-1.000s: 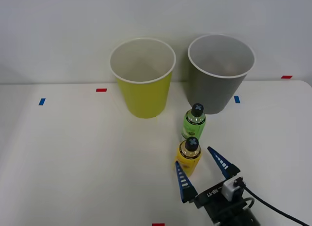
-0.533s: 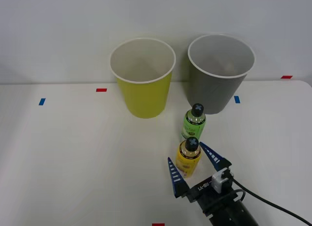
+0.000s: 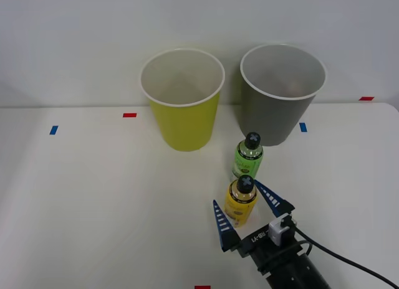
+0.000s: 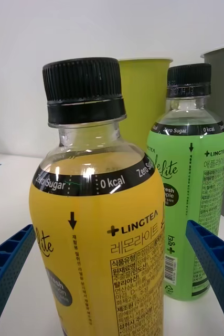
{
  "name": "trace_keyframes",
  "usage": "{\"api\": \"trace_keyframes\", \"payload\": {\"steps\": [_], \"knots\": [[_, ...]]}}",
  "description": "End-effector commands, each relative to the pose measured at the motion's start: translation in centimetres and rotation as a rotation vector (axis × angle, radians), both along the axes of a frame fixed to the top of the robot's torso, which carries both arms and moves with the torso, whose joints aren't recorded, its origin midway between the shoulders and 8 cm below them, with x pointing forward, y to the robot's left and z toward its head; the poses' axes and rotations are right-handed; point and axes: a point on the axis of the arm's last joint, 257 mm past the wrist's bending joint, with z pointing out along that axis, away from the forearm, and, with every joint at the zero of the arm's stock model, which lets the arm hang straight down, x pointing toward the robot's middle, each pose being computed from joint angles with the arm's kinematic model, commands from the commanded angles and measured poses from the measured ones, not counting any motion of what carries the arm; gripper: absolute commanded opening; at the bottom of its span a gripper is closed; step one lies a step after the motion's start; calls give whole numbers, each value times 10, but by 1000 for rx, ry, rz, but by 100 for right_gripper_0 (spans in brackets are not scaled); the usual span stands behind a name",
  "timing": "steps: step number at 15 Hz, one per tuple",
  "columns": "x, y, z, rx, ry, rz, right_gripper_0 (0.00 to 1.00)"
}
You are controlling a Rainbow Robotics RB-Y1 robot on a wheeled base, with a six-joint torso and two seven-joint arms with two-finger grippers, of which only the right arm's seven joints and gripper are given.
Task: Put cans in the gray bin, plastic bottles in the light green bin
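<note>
The yellow bottle [image 3: 240, 200] stands between my tool's [image 3: 247, 210] spread fingers, upright with its black cap up (long axis vertical). My tool is wide open, neither finger [image 4: 7, 262] touching it. The green bottle [image 3: 248, 155] stands upright just beyond, the light green bin [image 3: 182, 102] and gray bin [image 3: 280, 96] farther ahead on the worktop [image 3: 93, 202].

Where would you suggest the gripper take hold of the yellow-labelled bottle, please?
Grip the yellow-labelled bottle across its round labelled body, from the robot's side. It stands upright, and the open right gripper already straddles it. The green bottle stands close behind, so I would not push in deeper.
</note>
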Motion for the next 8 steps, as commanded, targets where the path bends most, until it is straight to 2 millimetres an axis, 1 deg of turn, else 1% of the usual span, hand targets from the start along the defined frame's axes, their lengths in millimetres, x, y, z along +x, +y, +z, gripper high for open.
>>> {"api": "trace_keyframes", "payload": {"steps": [1, 6, 8], "knots": [[-1, -2, -1, -7, 1, 3, 100], [-2, -6, -4, -27, 2, 6, 100], [-3, 1, -2, -19, -1, 13, 100]]}}
